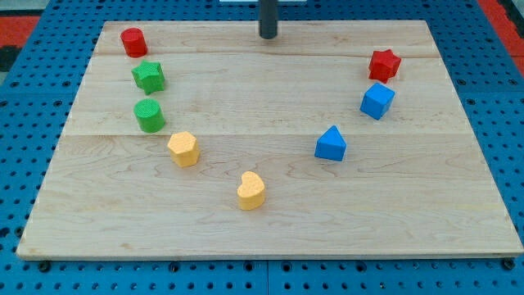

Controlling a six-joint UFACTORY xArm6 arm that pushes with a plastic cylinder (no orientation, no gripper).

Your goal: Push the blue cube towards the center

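Camera view has my tip (pixel 268 36) moving at twelve o'clock on the pale wooden board (pixel 270 221), touching nothing; we carry no jaws, only a rod. Our blue cube (pixel 377 101) waits at two o'clock, just below the red star block (pixel 384 64), with the blue triangular block (pixel 331 144) nearer centre.

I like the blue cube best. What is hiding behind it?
Just behind the blue cube, toward the view's top, sits the red star, close by. Its lower edge may be slightly covered. My tip is far off, near the top edge.
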